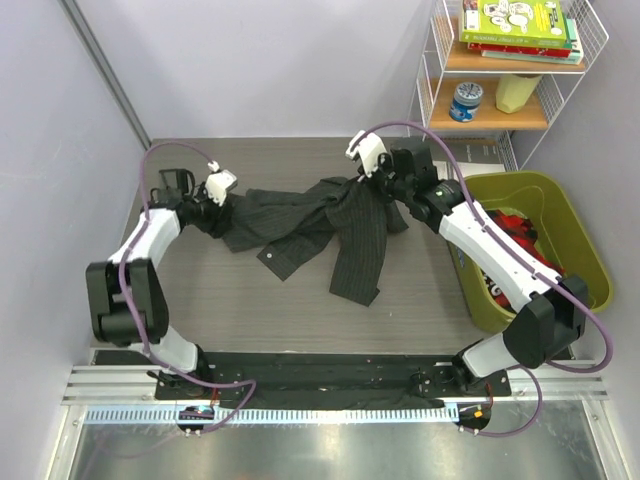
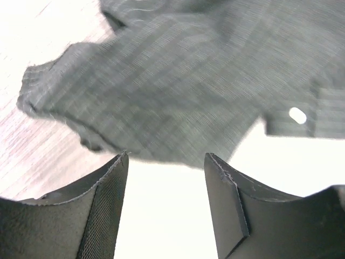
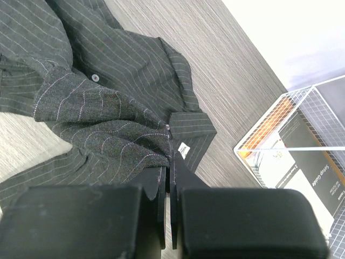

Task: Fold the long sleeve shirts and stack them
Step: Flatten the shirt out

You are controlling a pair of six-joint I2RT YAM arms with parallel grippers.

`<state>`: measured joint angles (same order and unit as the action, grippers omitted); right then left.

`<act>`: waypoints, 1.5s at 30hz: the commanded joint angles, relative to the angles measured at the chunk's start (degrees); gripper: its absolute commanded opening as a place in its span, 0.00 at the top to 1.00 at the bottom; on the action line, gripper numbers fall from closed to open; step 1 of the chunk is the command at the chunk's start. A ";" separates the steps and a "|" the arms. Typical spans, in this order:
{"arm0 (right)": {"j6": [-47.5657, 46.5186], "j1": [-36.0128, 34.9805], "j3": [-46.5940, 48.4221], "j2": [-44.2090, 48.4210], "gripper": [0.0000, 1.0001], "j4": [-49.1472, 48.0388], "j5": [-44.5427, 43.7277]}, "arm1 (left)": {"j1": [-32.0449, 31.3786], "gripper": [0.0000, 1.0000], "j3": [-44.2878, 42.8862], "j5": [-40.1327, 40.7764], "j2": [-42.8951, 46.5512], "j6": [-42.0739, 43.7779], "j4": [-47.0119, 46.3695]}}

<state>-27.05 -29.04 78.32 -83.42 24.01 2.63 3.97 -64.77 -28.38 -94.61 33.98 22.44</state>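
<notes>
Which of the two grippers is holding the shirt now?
The right gripper: its jaws are shut on a fold of the shirt. The left gripper is open, the cloth beyond its fingertips, not between them.

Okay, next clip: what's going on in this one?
Two arms are working on a dark pinstriped shirt that lies crumpled and unfolded on the table. The right tool is shut on a bunch of its cloth near a small white label. The left tool is open at the shirt's other end, with cloth just past its fingertips and nothing between them. No fold is made yet, and no stack is visible.
</notes>
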 commanded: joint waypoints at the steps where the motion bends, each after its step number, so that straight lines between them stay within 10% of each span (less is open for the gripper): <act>1: 1.03 0.30 4.12 -0.43 0.99 -4.15 -0.79 | -0.80 0.41 4.30 -2.04 8.47 5.65 8.22; 18: 1.47 2.32 4.12 -1.31 0.99 -4.67 -0.70 | -12.40 0.39 22.06 25.46 5.23 3.38 -24.69; 23: 2.00 3.11 4.47 -1.49 0.99 -4.85 -0.26 | -12.49 0.51 20.13 33.30 1.28 -1.36 -29.20; 36: 2.79 3.81 7.72 -1.14 0.99 -4.67 -0.44 | -6.61 1.00 7.21 17.40 11.11 -6.90 -7.42; 45: 2.70 3.81 9.04 -0.35 0.99 -4.32 -0.08 | -2.21 1.00 -1.31 4.41 8.74 7.39 13.63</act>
<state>-25.04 -25.43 84.93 -85.65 22.55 2.50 0.51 -63.94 -14.04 -85.01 32.01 20.23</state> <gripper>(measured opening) 0.038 0.008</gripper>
